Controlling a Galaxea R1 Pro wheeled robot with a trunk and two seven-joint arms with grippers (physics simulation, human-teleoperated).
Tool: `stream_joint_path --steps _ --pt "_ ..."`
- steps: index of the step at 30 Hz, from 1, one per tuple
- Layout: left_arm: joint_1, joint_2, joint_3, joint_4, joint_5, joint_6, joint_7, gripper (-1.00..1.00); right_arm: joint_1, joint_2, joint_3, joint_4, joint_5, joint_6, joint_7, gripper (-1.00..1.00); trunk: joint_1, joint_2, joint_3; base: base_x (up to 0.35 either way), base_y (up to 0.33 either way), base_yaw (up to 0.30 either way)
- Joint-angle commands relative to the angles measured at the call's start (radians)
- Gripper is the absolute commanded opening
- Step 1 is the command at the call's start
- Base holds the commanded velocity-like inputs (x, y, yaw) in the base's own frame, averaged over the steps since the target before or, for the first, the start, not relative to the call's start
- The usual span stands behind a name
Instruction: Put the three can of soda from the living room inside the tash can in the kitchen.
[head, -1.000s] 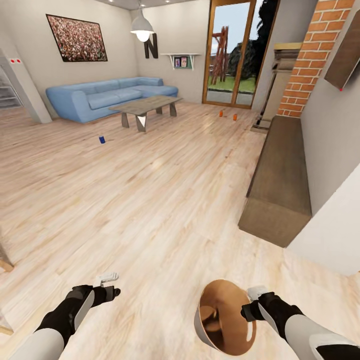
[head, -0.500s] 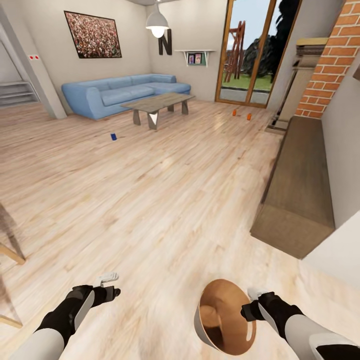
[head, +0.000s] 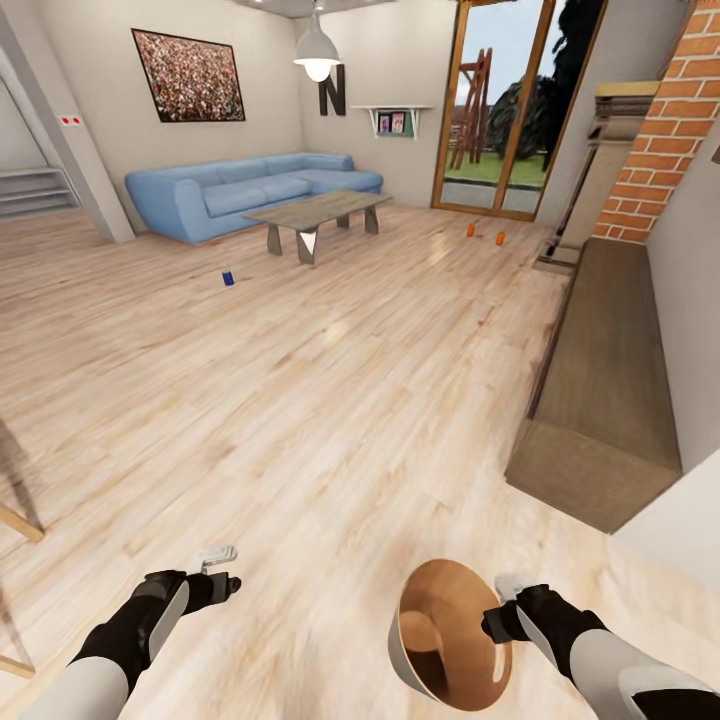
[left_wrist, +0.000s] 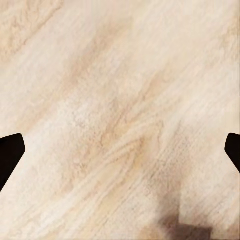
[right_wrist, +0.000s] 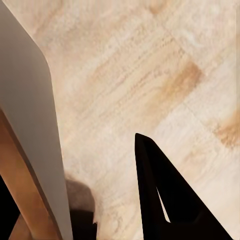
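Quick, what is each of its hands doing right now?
Left gripper: open, holding nothing.
Right gripper: shut on the rim of the trash can, carrying it above the floor.

Living room (sofa (head: 250, 190), brick fireplace (head: 655, 130))

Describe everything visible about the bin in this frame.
The bin is a small round tapered container, light grey outside and glossy wood-brown inside, with nothing visible in it. It is held off the floor, tipped so its open mouth faces up toward the head camera. The right gripper is shut on its rim at the right side. In the right wrist view its grey wall stands beside a dark finger.
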Motion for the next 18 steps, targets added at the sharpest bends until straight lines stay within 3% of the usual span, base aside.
stream_joint_path --steps 1,18 --pt "0.0 0.0 0.0 0.0 0.0 0.0 0.0 1.0 0.0 0.0 -0.006 0.0 -0.013 0.001 0.005 -1.0 0.0 0.0 0.002 0.108 0.0 0.0" --pt "0.0 0.0 0.0 0.0 0.0 0.0 0.0 1.0 0.0 0.0 -0.006 -0.001 -0.013 0.001 0.005 -1.0 0.0 0.0 0.025 0.119 0.0 0.0"
